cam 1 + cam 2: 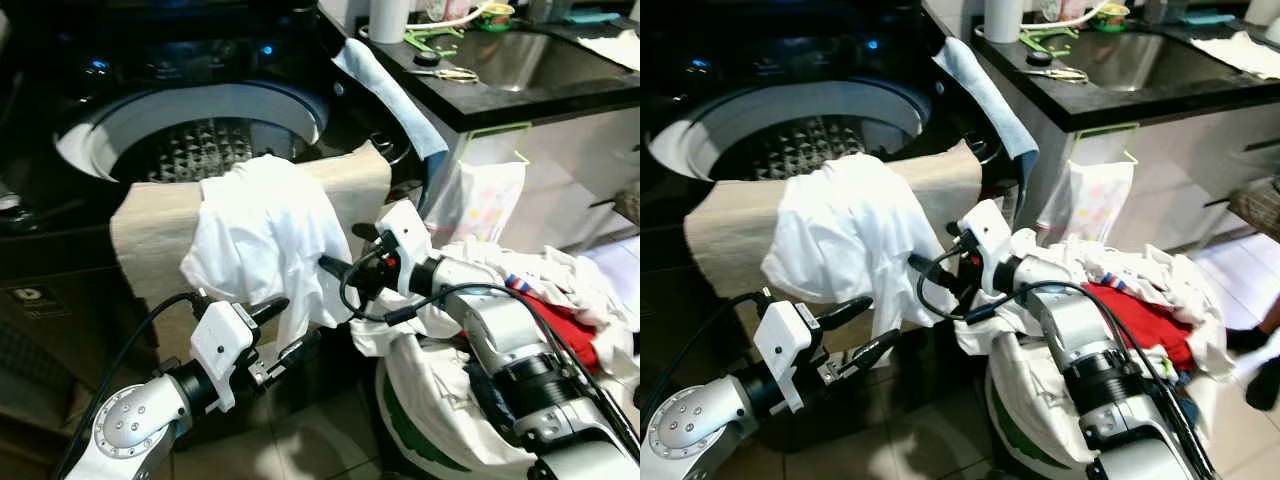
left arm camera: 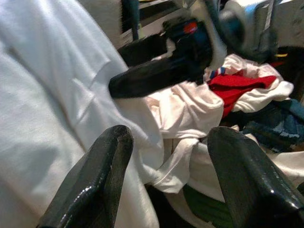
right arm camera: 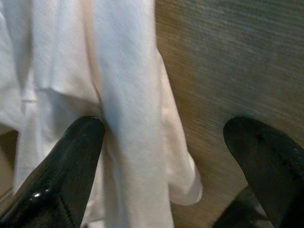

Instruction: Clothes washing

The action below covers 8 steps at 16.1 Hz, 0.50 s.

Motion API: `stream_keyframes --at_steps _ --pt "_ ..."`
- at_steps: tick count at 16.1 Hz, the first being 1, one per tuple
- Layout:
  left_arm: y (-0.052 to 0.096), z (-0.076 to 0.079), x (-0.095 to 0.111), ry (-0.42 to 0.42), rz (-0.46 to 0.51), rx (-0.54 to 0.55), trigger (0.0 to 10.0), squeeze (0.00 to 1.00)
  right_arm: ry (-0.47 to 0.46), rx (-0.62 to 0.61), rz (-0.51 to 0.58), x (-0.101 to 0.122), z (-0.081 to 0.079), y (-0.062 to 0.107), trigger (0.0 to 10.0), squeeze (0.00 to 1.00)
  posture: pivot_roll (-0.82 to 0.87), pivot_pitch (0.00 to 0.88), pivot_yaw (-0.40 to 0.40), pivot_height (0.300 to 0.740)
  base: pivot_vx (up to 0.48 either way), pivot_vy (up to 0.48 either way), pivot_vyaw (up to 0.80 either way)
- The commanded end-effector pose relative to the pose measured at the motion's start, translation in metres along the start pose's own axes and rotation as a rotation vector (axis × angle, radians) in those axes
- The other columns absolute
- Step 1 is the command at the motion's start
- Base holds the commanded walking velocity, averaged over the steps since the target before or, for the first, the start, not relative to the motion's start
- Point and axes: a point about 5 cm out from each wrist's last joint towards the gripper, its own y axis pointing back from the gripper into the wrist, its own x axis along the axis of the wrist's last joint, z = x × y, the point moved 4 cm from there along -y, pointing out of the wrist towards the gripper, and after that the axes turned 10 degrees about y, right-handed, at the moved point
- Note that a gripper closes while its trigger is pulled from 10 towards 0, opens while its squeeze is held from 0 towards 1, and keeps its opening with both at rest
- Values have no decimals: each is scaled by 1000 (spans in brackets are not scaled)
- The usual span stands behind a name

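Note:
A white garment [image 1: 262, 235] hangs over the front rim of the open top-loading washer [image 1: 200, 150], on top of a beige towel [image 1: 150, 230] draped there. My right gripper [image 1: 345, 250] is open at the garment's right side, and the cloth hangs between its fingers [image 3: 71, 156] in the right wrist view. Just below the garment's hanging end, my left gripper [image 1: 297, 322] is open, holding nothing. The left wrist view looks between its fingers [image 2: 95, 185] at the white cloth and the right gripper's black finger.
A white laundry bag [image 1: 430, 420] stands on the floor at the right, heaped with clothes, among them a red one [image 1: 560, 325]. A dark counter with a sink [image 1: 530, 60] runs behind it. A blue cloth [image 1: 395, 95] hangs off the washer's right corner.

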Motion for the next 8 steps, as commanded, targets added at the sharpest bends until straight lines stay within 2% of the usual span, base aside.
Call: stream_keyframes --at_steps 1,2,4,8 --pt "1 2 5 -2 15 3 10000 0 39 -38 6 7 10 -4 10000 0 9 0 -13 719 0 0 0" --pt "1 2 5 1 14 3 10000 0 44 -4 19 9 7 -7 10000 0 9 0 -13 719 0 0 0" --pt "2 1 4 2 11 9 10000 0 52 62 26 9 2 -12 0 0 11 0 -15 719 0 0 0" --pt "1 1 5 -2 13 17 10000 0 58 81 51 11 3 -16 0 0 10 0 -17 719 0 0 0"
